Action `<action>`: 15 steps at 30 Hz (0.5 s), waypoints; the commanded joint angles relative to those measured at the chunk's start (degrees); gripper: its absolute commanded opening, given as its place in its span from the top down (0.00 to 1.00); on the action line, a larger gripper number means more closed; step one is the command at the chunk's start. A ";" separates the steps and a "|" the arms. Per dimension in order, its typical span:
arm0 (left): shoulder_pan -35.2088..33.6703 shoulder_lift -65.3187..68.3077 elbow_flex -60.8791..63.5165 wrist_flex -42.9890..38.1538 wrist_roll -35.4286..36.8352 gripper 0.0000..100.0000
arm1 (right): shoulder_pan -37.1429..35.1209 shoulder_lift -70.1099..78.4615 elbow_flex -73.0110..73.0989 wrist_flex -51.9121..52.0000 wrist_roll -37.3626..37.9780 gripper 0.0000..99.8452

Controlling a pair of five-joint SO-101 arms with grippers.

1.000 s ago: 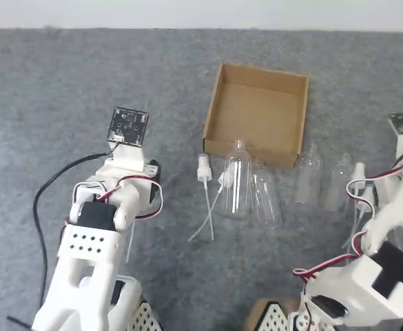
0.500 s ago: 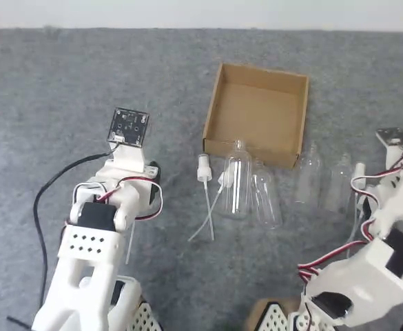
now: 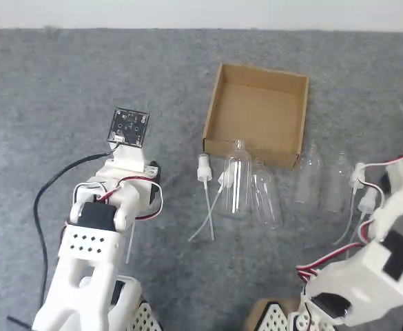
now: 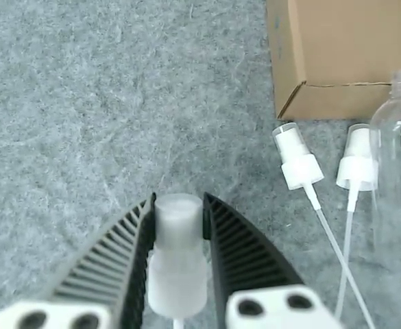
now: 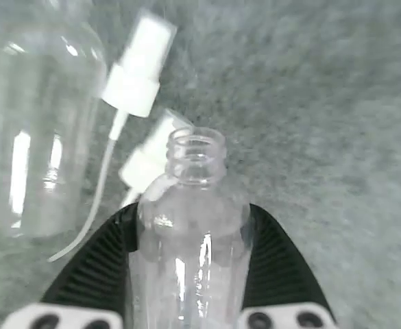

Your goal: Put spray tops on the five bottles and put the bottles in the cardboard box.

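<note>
1. The right gripper (image 5: 192, 219) is clamped around the body of a clear held bottle (image 5: 195, 154). The bottle's open neck points away from the wrist, over the grey counter (image 5: 337, 103).
2. Just beside it lie the right-side spray tops (image 5: 135, 77), two of them with dip tubes, and a neighbouring bottle (image 5: 35, 130) on its side.
3. The left gripper (image 4: 178, 208) is closed on a white held spray top (image 4: 177, 264).
4. The middle spray tops (image 3: 204, 169), also two, lie between the left arm and the lying bottles (image 3: 237, 181). These four bottles form a row from the box's near wall out to the right.
5. The cardboard box (image 3: 213, 103) stands open-topped, its bare brown floor showing.
6. Open counter spreads left of the box and beyond it to the far edge.
</note>
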 commanded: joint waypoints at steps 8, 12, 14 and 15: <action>-0.44 -2.37 -10.33 2.73 -0.26 0.99 | -26.42 -30.81 2.02 4.26 -18.29 0.99; -0.44 -2.37 -21.85 8.62 0.09 0.99 | -41.80 -39.87 10.02 -1.19 -24.97 0.99; -0.44 -2.37 -26.95 9.58 0.18 0.99 | -48.75 -43.30 13.89 -5.14 -26.90 0.99; -0.44 -2.37 -29.14 9.58 0.18 0.99 | -51.91 -44.88 15.91 -7.69 -27.69 0.99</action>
